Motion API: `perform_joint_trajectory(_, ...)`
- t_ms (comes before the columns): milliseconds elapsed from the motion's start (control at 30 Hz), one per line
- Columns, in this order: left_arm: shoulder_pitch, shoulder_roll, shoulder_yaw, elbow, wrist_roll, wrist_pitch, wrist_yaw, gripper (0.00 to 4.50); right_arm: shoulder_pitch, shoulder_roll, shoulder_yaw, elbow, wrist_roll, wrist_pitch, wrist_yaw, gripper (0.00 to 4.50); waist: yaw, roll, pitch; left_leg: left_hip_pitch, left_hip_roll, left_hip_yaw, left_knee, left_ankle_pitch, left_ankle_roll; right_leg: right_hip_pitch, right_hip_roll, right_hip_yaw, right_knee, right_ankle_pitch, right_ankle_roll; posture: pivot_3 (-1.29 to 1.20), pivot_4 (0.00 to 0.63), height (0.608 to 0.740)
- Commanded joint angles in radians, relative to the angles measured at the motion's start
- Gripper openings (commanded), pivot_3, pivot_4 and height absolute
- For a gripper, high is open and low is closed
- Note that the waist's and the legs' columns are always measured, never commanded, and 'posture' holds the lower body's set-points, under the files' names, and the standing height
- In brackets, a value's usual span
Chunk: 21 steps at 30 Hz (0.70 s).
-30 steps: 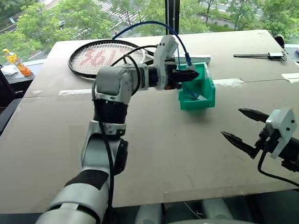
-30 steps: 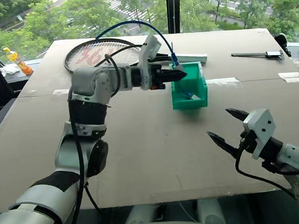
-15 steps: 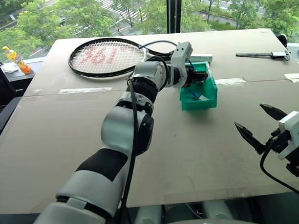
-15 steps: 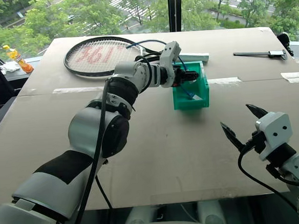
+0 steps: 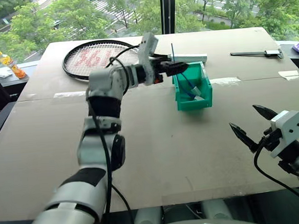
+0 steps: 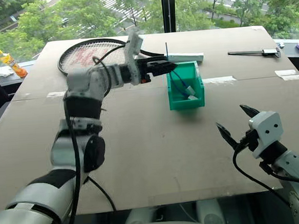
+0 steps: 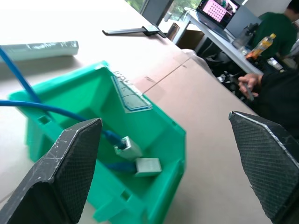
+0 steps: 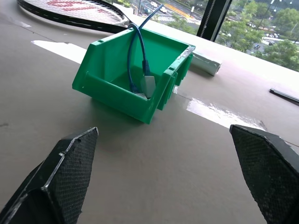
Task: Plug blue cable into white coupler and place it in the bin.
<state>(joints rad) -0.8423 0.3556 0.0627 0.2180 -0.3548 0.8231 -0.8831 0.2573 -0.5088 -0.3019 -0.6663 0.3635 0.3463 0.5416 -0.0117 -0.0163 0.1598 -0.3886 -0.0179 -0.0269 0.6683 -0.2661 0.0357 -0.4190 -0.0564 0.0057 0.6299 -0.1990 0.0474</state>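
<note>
Left gripper [image 5: 179,66] spread empty, arm outstretched beside bin [image 5: 205,100]; right gripper [image 5: 253,125] spread, low.

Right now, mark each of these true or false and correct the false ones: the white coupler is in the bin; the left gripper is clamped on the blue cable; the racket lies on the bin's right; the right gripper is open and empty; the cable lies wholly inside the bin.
1. The white coupler is in the bin. True.
2. The left gripper is clamped on the blue cable. False: its jaws are open beside the bin, holding nothing.
3. The racket lies on the bin's right. False: it lies on the bin's left, farther back.
4. The right gripper is open and empty. True.
5. The cable lies wholly inside the bin. False: part of it rises above the rim.
</note>
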Motion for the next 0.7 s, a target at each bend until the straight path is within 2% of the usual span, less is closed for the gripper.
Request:
perform_joint_trajectory(33,0.176,0.037,0.075,-0.264,-0.069,-0.153,-0.041,4.46,-0.042,-0.028,-0.024,0.039,0.035,-0.037,0.049,4.5,0.005,0.0,0.0,-0.001,0.0,-0.001,0.0,0.0,0.0,-0.001,0.002,-0.001,-0.001,0.0,0.0,0.0,0.15,0.74)
perform_joint_trajectory(100,0.275,0.064,0.09,-0.319,-0.086,-0.137,-0.033,4.46,-0.049,-0.043,-0.025,0.063,0.043,-0.044,0.075,4.5,0.023,0.0,0.0,-0.001,0.0,0.0,0.001,0.0,0.0,-0.001,-0.001,-0.001,-0.001,0.0,0.0,0.0,0.15,0.74)
perform_joint_trajectory(267,0.582,0.152,0.148,-0.479,-0.067,-0.28,-0.043,4.46,-0.038,-0.099,-0.056,0.109,0.091,-0.045,0.165,4.5,0.028,0.0,0.0,0.002,-0.002,0.0,0.002,-0.003,0.006,0.004,-0.004,-0.002,-0.003,-0.002,-0.004,0.0,0.15,0.74)
perform_joint_trajectory(367,0.754,0.196,0.223,-0.574,-0.132,-0.273,-0.069,4.46,-0.009,-0.141,-0.084,0.137,0.1,-0.056,0.223,4.5,0.026,0.0,0.0,0.003,-0.002,0.001,0.002,-0.003,0.006,0.005,-0.004,-0.003,-0.003,-0.002,-0.005,0.0,0.15,0.74)
perform_joint_trajectory(500,0.975,0.238,0.304,-0.619,-0.108,-0.359,-0.073,4.46,0.051,-0.194,-0.133,0.175,0.122,-0.063,0.305,4.5,0.027,0.001,0.0,0.004,-0.001,0.0,0.001,-0.003,0.006,0.006,-0.005,-0.003,-0.003,-0.002,-0.005,0.0,0.15,0.74)
perform_joint_trajectory(700,1.106,0.196,0.287,-0.638,-0.11,-0.428,-0.03,4.46,0.085,-0.207,-0.131,0.224,0.113,-0.089,0.349,4.5,0.029,0.0,0.0,0.005,-0.001,0.0,0.002,-0.003,0.006,0.008,-0.006,-0.005,-0.003,-0.005,0.0,0.0,0.15,0.74)
